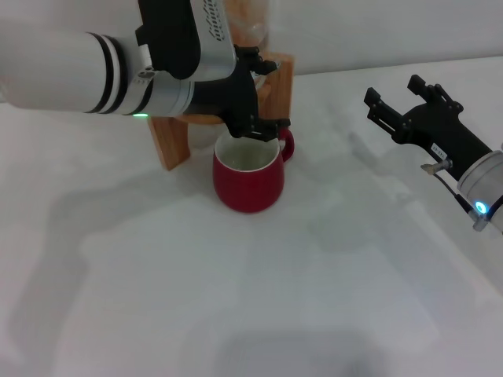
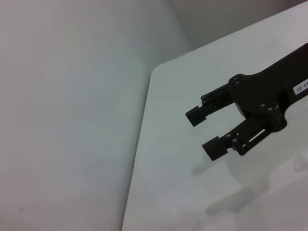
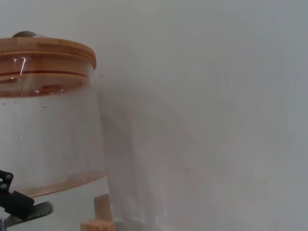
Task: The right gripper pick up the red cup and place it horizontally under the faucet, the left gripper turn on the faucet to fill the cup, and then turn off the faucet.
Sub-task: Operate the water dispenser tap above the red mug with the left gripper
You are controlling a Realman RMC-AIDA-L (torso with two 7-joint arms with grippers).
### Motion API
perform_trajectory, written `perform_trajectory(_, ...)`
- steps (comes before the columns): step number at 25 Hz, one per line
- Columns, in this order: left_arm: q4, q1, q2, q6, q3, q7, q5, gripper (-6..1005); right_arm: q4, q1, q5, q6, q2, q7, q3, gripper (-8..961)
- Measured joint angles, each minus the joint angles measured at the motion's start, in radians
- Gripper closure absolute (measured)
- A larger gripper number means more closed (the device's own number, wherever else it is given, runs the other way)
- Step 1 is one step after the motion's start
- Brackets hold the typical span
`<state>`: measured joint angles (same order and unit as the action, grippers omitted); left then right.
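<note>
The left pincer (image 1: pixel 263 126), black two-finger jaws on a white arm with black bands and a small green light, sits at the front of the wooden stand (image 1: pixel 174 141), directly above the squat glossy red cup (image 1: pixel 248 173). Its fingertips are above the cup's rim. Its jaws are apart.

The red cup stands upright on the white desk (image 1: pixel 236 298), just beneath the left pincer, white interior facing up, small red loop handle (image 1: pixel 287 144) on the side toward the right pincer. It sits just in front of the light wooden stand carrying the glass dispenser (image 3: pixel 48 134). The dispenser has a round wooden lid (image 3: pixel 45 57), seen in the right wrist view.

The small chrome faucet (image 3: pixel 36 211) shows only as a flat shiny lever at the edge of the right wrist view, with a black finger of the left pincer (image 3: pixel 12 199) touching it. In the head view it is hidden behind the left pincer.

The right pincer (image 1: pixel 397 102), black jaws on a white arm with a black-and-silver wrist housing and a blue light, hangs above the desk well apart from the cup, holding nothing. Its two fingers stand spread with clear space between them — also seen in the left wrist view (image 2: pixel 204 130).
</note>
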<state>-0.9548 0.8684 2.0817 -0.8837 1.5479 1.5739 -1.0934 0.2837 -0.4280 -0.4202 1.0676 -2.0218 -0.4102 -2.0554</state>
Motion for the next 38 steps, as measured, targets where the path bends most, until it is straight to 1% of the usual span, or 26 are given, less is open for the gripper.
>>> perform_trajectory(31,-0.006,-0.004,0.004,0.019,0.004,0.000,0.006,159,0.001,0.000,-0.002,0.000,0.002,0.001,0.000,110)
perform_trajectory(34,-0.013,-0.012,0.004,0.019,0.015,-0.001,-0.001,159,0.002,0.000,-0.002,0.000,0.001,0.001,0.000,109)
perform_trajectory(38,-0.040,-0.040,0.006,0.021,0.045,-0.004,-0.017,159,0.001,0.000,-0.002,0.001,0.000,0.001,-0.003,109)
